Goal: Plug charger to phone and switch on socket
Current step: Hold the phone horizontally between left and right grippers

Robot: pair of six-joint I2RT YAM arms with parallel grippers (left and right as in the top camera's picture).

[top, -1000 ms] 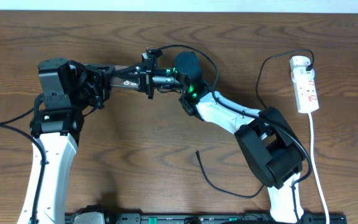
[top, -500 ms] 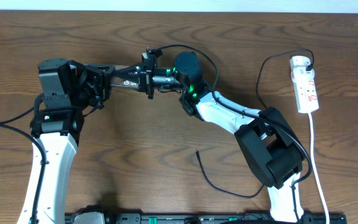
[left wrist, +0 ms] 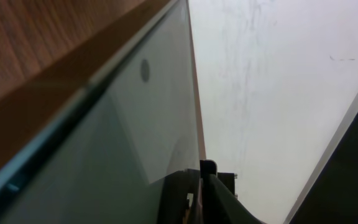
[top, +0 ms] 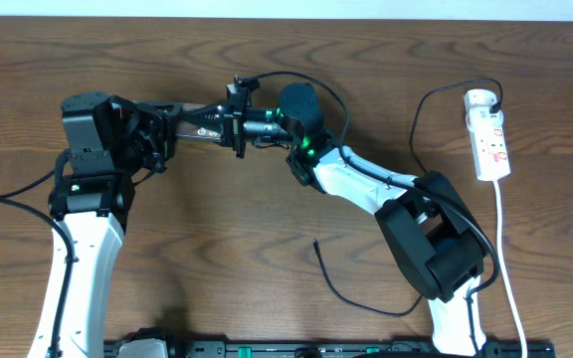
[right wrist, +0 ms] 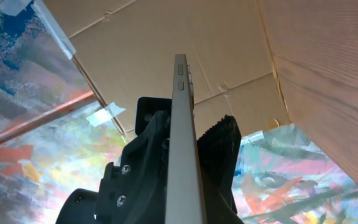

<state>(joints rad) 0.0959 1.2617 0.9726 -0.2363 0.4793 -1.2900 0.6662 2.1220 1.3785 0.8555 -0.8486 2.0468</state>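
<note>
My right gripper (right wrist: 185,121) is shut on the phone (right wrist: 182,143), which shows edge-on as a thin grey slab with side buttons. In the overhead view the right gripper (top: 272,123) meets my left gripper (top: 239,119) head-on above the table's back middle. The left gripper (left wrist: 202,183) has its jaws part open. The charger cable (top: 306,80) runs from the white socket down to the table. The white socket (top: 489,134) lies at the far right, away from both grippers. I can make out the phone in the overhead view.
A loose stretch of black cable (top: 351,296) curls on the wooden table (top: 217,249) in front of the right arm's base. The socket's white cord (top: 507,259) runs toward the front edge at the right.
</note>
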